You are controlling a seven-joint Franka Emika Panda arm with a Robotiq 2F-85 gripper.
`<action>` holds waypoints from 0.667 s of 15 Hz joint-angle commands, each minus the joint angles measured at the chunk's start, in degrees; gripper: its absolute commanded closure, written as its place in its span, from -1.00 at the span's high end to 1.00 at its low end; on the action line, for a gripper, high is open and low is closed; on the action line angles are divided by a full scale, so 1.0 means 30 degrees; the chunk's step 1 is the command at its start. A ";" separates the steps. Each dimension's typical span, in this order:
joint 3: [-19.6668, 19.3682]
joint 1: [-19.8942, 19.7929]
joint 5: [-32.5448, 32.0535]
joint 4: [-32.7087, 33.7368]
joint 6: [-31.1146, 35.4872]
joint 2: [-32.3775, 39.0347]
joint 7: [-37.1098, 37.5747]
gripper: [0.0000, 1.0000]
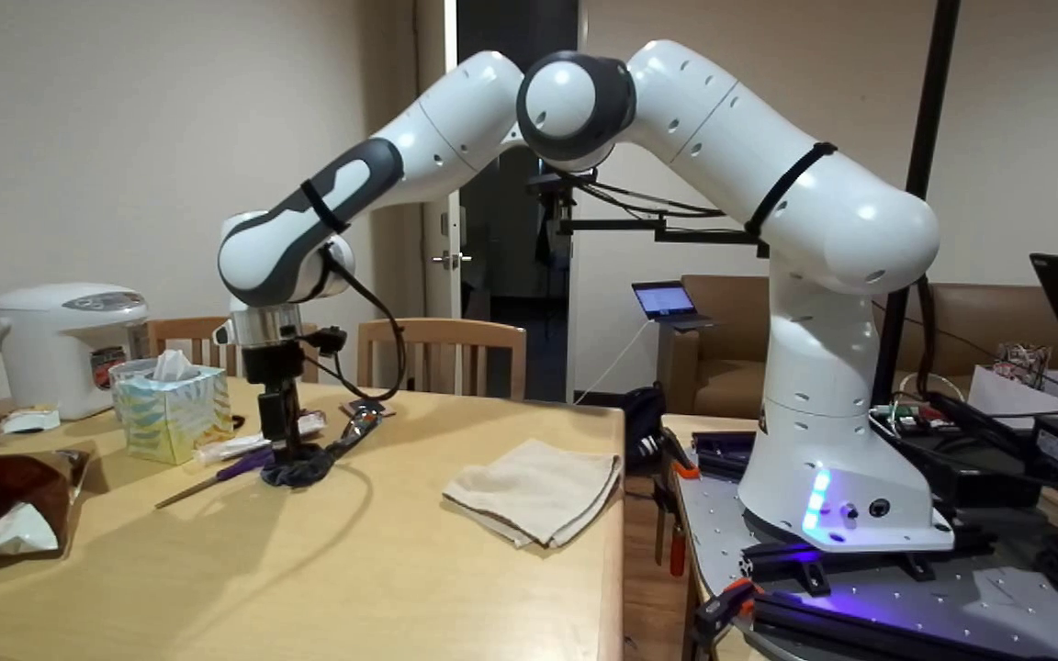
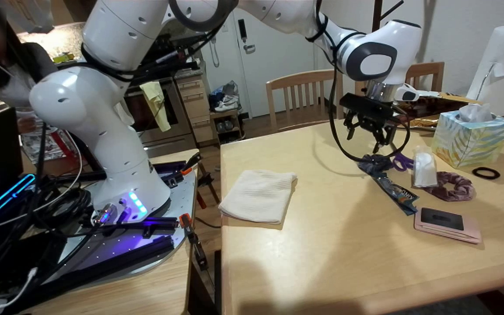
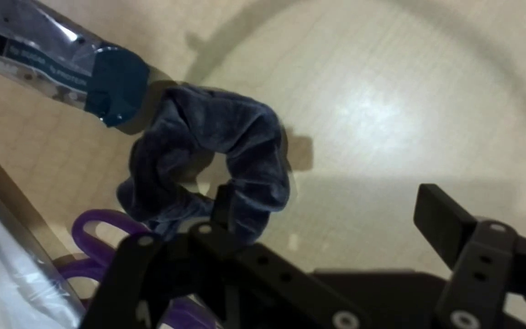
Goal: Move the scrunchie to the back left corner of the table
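The scrunchie, a dark navy bunched fabric ring (image 3: 256,132), lies flat on the light tan table (image 1: 354,569). It also shows in both exterior views (image 1: 298,470) (image 2: 372,166). My gripper (image 3: 331,210) is open and low over it, pointing down. In the wrist view the left finger is at the ring's lower edge, its tip by the ring's hole; the right finger is outside the ring over bare wood. I cannot tell whether the left finger touches the fabric. The gripper also shows in both exterior views (image 1: 281,441) (image 2: 365,140).
A snack bar (image 2: 394,192) lies beside the ring. Purple scissors (image 3: 94,242), a white packet (image 2: 425,168) and a mauve fabric ring (image 2: 455,186) are close by. A tissue box (image 2: 470,140), pink wallet (image 2: 446,224) and beige cloth (image 2: 258,196) are also on the table.
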 commanded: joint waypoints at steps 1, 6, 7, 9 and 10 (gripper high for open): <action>-0.0395 0.0163 -0.1022 0.0273 0.0736 0.0459 0.2378 1.00; -0.0409 0.0090 -0.1349 0.0415 0.0600 0.0703 0.3394 1.00; -0.0261 0.0011 -0.1248 0.0477 0.0519 0.0740 0.3276 1.00; 0.0057 -0.0143 -0.1071 0.0592 0.0335 0.0780 0.2847 1.00; 0.0162 -0.0181 -0.1042 0.0633 0.0213 0.0759 0.2726 1.00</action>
